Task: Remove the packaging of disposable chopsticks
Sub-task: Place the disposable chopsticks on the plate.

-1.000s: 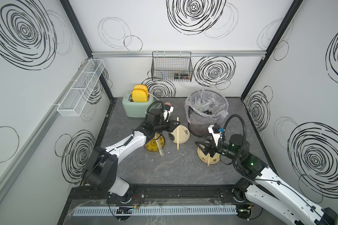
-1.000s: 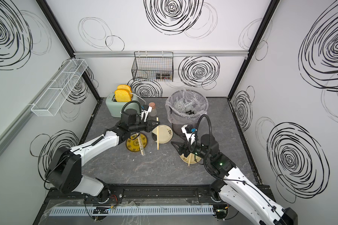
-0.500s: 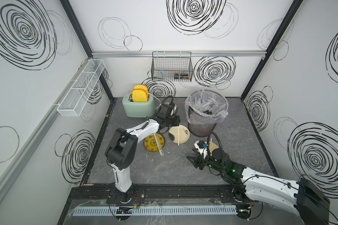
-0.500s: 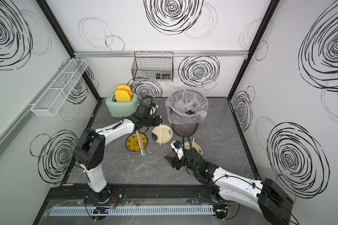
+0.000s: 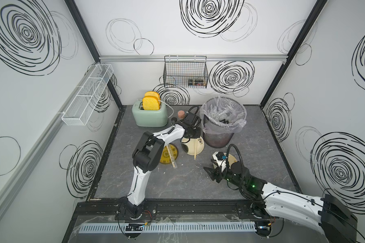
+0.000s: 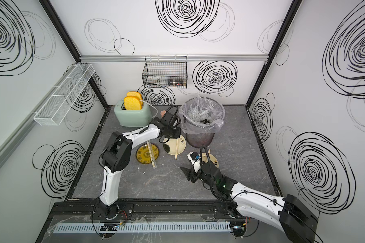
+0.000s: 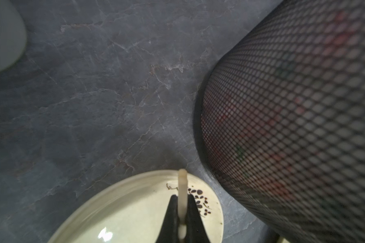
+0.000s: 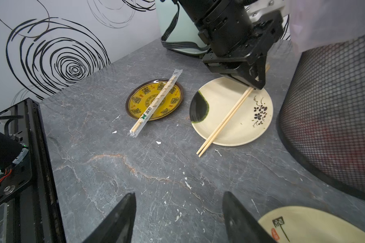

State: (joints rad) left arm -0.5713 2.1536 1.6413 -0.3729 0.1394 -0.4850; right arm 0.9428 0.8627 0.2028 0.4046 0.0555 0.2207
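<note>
A bare pair of disposable chopsticks [image 8: 228, 117] lies across a cream flower-print plate [image 8: 240, 126], seen in both top views [image 5: 195, 148] [image 6: 176, 149]. My left gripper [image 7: 182, 198] is shut on their far end, close to the bin, and shows in both top views [image 5: 193, 134] [image 6: 174, 133]. Another pair, still inside its clear printed packaging [image 8: 154, 103], rests across a yellow plate [image 8: 173, 101] [image 5: 170, 156]. My right gripper [image 8: 179, 193] hangs open and empty over bare table, in front of both plates [image 5: 209, 171] [image 6: 185, 171].
A black mesh bin [image 5: 219, 134] with a clear liner stands right behind the cream plate. A third cream plate [image 8: 314, 227] with a red stamp lies beside my right gripper. A green toaster [image 5: 150, 115] sits at the back left, and a wire basket [image 5: 185, 71] hangs on the back wall.
My left gripper moved down at the far end of the bare chopsticks by the bin. My right gripper drew back from the stamped plate toward the front.
</note>
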